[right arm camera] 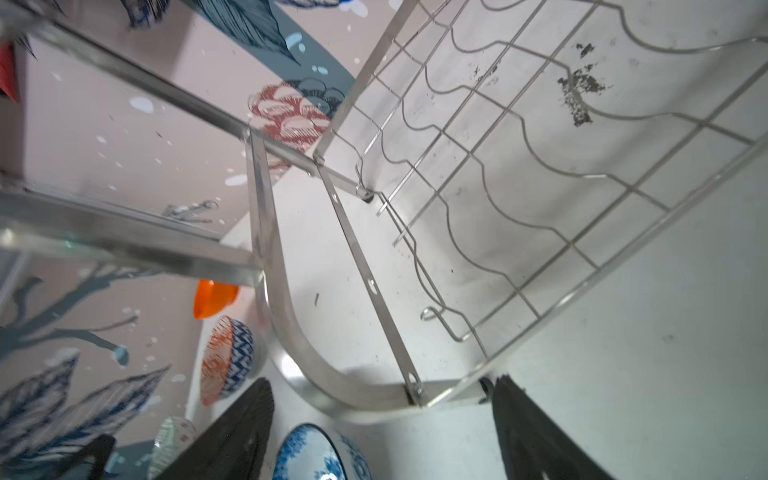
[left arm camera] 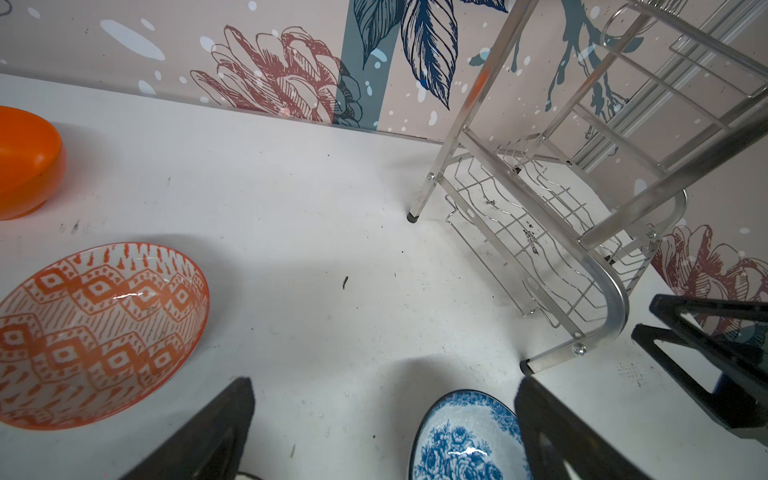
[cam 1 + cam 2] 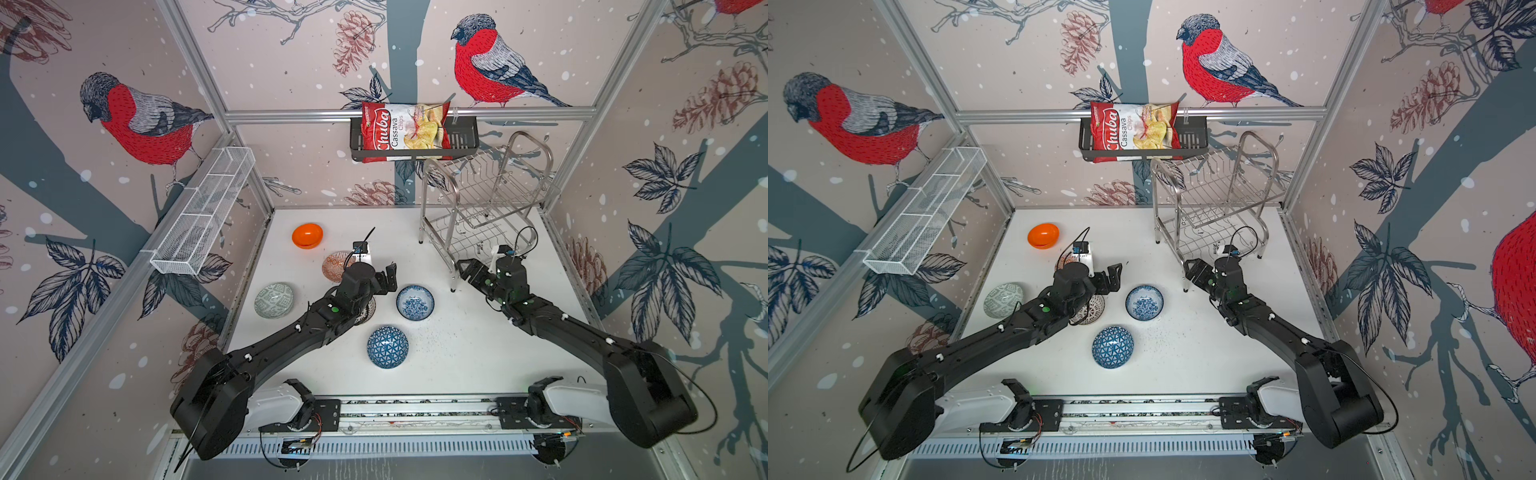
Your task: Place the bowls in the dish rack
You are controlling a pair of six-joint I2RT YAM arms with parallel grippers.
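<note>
The steel dish rack [image 3: 456, 216] stands empty at the back right. My right gripper [image 3: 466, 268] is open at its near front leg; in the right wrist view the rack's curved tube [image 1: 291, 324] lies just past the spread fingertips of the right gripper [image 1: 382, 384], untouched. My left gripper [image 3: 390, 276] hangs open and empty over the table, beside the blue-floral bowl [image 3: 414, 302]. The orange bowl [image 3: 307, 235], grey-green bowl [image 3: 274, 300] and blue triangle bowl [image 3: 387, 347] sit on the table. The red-white bowl [image 2: 99, 332] and dotted bowl [image 3: 1093, 309] are partly hidden by the left arm.
A long white mesh basket [image 3: 203, 212] hangs on the left wall. A black shelf [image 3: 357, 141] holding a chips bag [image 3: 403, 131] hangs on the back wall above the rack. The blue-floral bowl and blue triangle bowl lie between the two arms.
</note>
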